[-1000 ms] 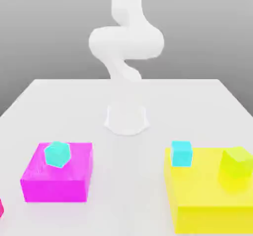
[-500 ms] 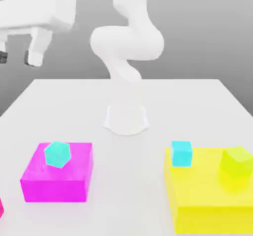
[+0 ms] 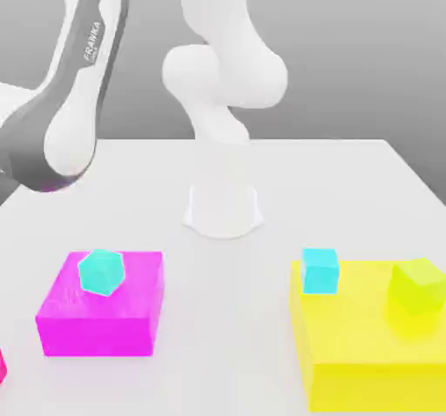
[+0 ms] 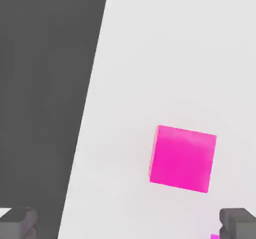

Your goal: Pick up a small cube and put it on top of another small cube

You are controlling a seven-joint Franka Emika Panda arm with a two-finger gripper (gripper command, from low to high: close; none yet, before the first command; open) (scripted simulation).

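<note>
Hand view: the small magenta-pink cube (image 4: 182, 159) rests flat on the white table (image 4: 115, 83), near the table's edge, untouched. It is probably light, rigid and not fragile; its smooth faces might slip under an off-centre grip. The sound hold is across two opposite upright faces, at mid-height, with the jaws turned square to its slightly rotated sides. The gripper (image 4: 128, 224) is released, its two fingers spread well apart with nothing between them. It would need centring over the cube before descent.

Exterior view: the large magenta block (image 3: 97, 336) carries a teal cube (image 3: 102, 271), set askew. Toward the exterior view's right, the yellow block (image 3: 375, 388) supports a cyan cube (image 3: 320, 271) and a yellow-green cube (image 3: 418, 285). Which small cube is to receive the load cannot be told. The arm (image 3: 225, 75) rises behind the blocks.
</note>
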